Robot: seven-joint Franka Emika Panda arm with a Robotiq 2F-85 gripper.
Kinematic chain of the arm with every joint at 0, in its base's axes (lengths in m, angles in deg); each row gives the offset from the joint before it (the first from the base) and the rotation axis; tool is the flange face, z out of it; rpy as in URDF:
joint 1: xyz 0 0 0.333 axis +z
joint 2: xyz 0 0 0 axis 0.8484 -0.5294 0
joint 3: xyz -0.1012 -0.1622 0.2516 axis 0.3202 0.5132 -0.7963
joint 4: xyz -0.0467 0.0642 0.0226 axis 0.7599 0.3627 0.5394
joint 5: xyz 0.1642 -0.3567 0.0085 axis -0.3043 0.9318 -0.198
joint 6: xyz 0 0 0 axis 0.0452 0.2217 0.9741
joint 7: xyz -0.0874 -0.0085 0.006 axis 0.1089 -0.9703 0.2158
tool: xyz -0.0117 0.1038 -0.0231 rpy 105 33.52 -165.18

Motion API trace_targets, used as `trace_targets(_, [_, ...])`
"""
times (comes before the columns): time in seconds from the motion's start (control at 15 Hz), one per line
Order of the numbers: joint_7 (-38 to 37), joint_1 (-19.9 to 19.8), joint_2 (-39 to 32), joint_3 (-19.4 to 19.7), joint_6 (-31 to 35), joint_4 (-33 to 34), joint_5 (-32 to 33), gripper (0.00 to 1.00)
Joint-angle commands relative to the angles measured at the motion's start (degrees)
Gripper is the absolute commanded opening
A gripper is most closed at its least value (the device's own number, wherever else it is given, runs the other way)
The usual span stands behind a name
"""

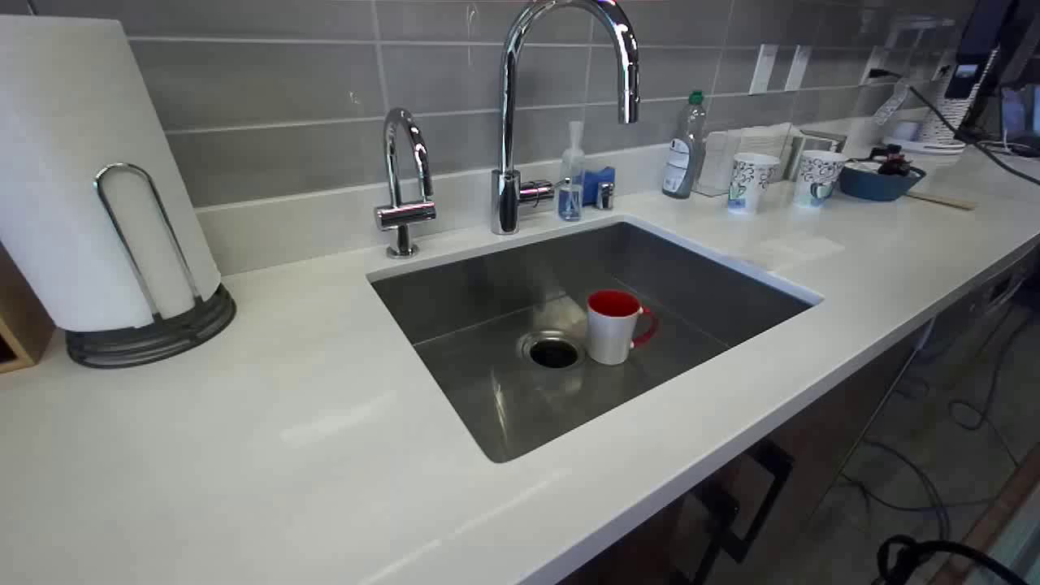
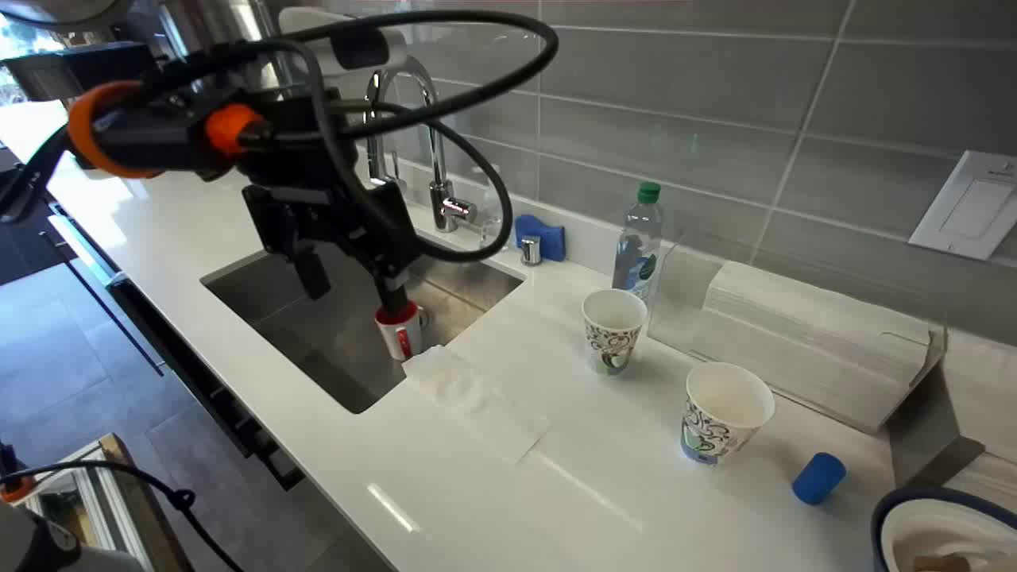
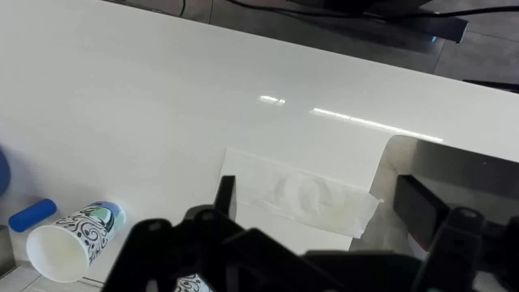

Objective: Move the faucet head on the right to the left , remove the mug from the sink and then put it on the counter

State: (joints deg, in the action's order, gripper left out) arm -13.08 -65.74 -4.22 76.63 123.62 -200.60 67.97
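Grey tiled wall (image 1: 276, 85); glossy white counter (image 1: 244, 455), stainless sink (image 1: 479, 370) inset. Mug (image 1: 608, 335), 1: white outside, red interior, red handle (image 1: 652, 325); stands upright on the sink floor just beside the drain (image 1: 554, 353), long axis vertical, handle to the right in an exterior view. Faucet head (image 1: 509, 114), 1: polished chrome gooseneck, stem vertical, spout arched to the right in that same view, outlet facing down. End effector (image 3: 316, 184): 2 fingers spread wide; in an exterior view 1 fingertip (image 2: 393, 297) overlaps the mug's mouth, whether inside it cannot be told.
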Motion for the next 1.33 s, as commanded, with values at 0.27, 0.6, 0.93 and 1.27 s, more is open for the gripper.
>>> trace_targets(0.27, [-0.03, 0.10, 0.00, 0.05, -0.14, 0.10, 0.01, 1.00])
trace_targets(0.6, [-1.32, 0.40, -0.98, -0.85, -1.42, 1.61, -0.45, 1.00])
trace_targets(0.93, [-4.17, 6.05, -4.69, -5.10, -3.15, 12.38, -7.10, 1.00])
trace_targets(1.27, [-3.37, 10.05, -11.62, -6.57, -2.13, 23.87, -13.03, 1.00])
